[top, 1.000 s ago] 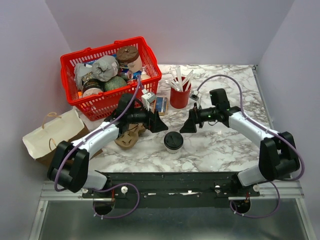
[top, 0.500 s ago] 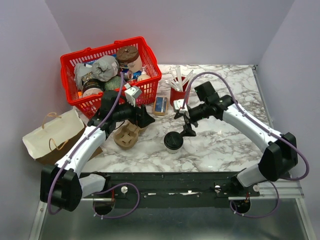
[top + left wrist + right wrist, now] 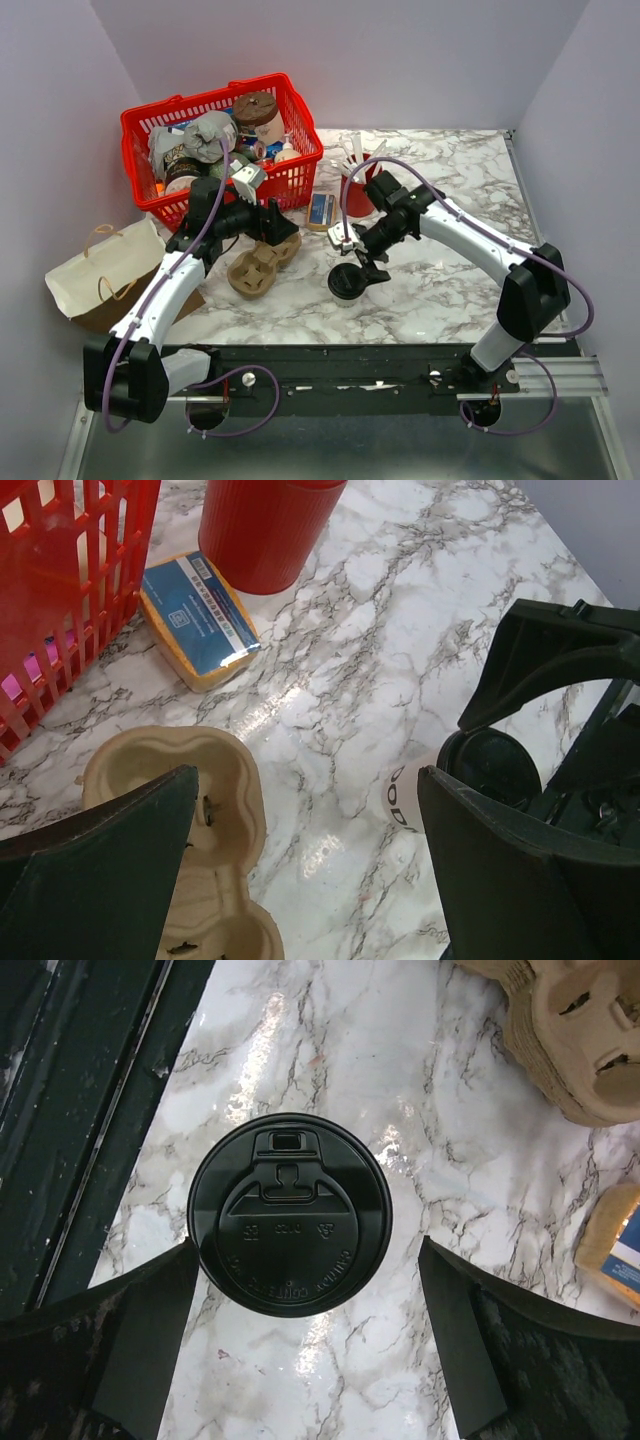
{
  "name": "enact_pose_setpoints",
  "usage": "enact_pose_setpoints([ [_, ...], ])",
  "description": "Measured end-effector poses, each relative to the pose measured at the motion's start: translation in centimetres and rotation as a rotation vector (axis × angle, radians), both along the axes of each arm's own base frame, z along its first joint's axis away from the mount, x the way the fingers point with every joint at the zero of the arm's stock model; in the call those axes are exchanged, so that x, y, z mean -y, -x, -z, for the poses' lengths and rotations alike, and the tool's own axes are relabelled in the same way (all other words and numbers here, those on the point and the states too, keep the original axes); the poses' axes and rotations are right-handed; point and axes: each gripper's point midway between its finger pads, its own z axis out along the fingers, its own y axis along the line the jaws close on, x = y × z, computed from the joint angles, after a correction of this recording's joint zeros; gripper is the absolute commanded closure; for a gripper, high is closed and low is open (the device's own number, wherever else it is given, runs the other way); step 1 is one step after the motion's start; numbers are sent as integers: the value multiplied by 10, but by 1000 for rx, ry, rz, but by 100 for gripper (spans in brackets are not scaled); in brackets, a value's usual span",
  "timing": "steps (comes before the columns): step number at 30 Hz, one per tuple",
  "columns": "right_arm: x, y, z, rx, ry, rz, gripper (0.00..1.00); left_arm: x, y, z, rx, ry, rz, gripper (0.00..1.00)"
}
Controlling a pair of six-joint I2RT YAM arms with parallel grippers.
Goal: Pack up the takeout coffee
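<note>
The takeout coffee (image 3: 347,283) stands upright on the marble table (image 3: 450,285), just below the middle of the top view, black lid on. The right gripper (image 3: 358,262) hangs over it, fingers spread wide either side of the lid, gripping nothing. Further left, the left gripper (image 3: 268,224) gapes equally wide and empty above the pulp cup carrier (image 3: 262,268)
</note>
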Motion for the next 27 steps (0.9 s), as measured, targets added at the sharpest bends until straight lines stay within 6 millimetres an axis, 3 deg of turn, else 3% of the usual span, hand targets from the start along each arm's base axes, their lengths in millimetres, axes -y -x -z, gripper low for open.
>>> enact_pose_setpoints([
  [16, -7, 11, 11, -23, 51, -55, 0, 1, 0, -3, -4, 15, -7, 2],
  [27, -8, 8, 16, -13, 78, -56, 12, 1, 0, -3, -12, 21, -12, 2],
])
